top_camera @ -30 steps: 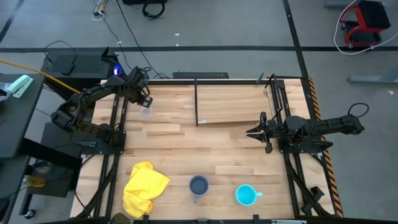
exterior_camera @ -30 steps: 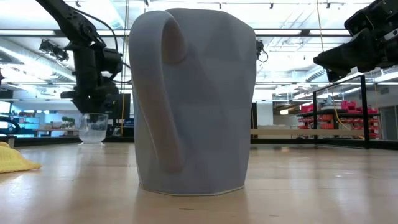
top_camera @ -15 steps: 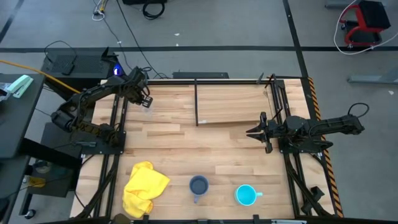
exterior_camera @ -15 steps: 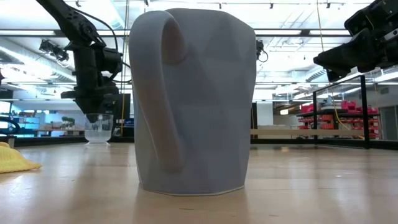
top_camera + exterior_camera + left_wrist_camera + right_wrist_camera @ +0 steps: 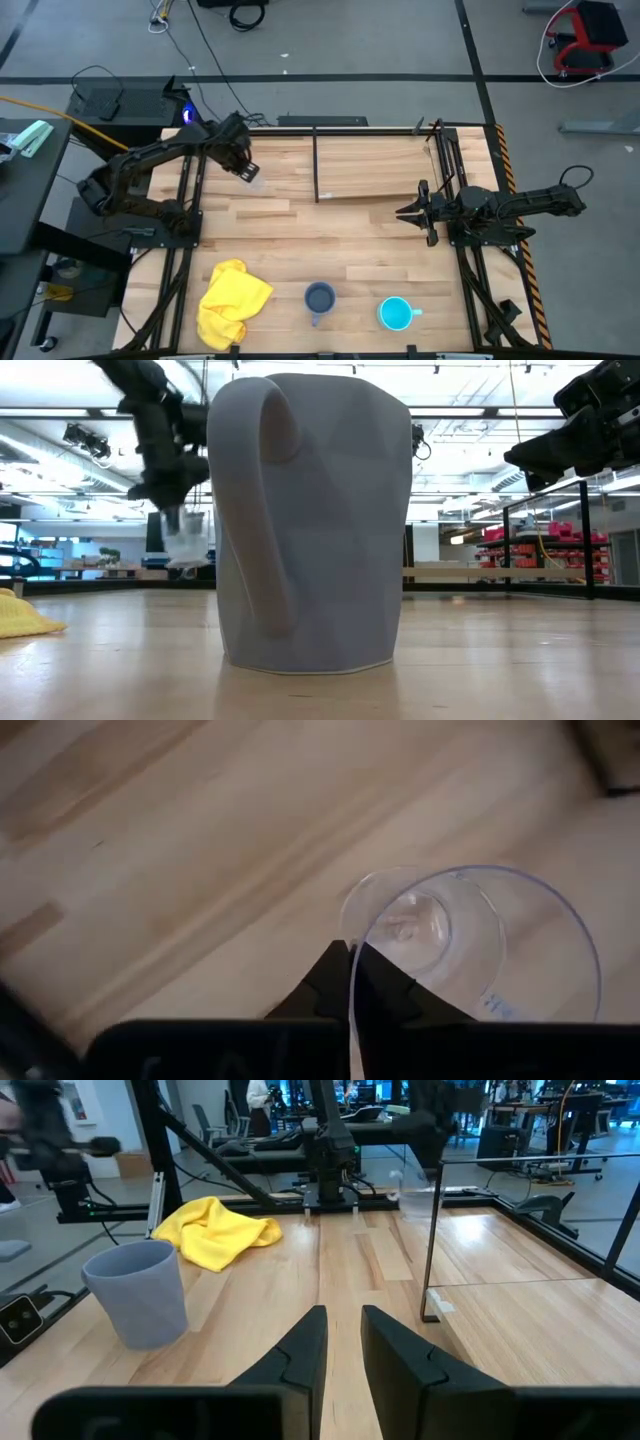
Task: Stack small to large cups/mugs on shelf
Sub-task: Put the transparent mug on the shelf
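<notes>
My left gripper (image 5: 246, 167) is shut on the small clear glass cup (image 5: 470, 945) at the table's far left, a little left of the shelf. The low view shows the cup (image 5: 185, 540) held above the tabletop. The shelf (image 5: 375, 165) is a light-wood board with thin black uprights at the far middle. The dark grey-blue mug (image 5: 320, 298) and the cyan mug (image 5: 397, 314) stand upright on their bases near the front edge. My right gripper (image 5: 405, 212) is open and empty, at the right, in front of the shelf. My left gripper pinches the cup's wall at the rim (image 5: 352, 1005), one finger inside the cup and one outside. The fingers come from above. The cup hangs below them, lifted clear of the table and slightly tilted (image 5: 185, 545).
A yellow cloth (image 5: 232, 300) lies at the front left. A black upright (image 5: 316, 165) stands at the shelf's left end. The grey-blue mug (image 5: 310, 520) fills the middle of the low view. Bare tabletop lies between the shelf and the mugs.
My left gripper has lifted the glass cup off the table and carried it toward the table's right, toward the shelf. The cup stood on the table a second ago and now hangs clear, slightly tilted.
</notes>
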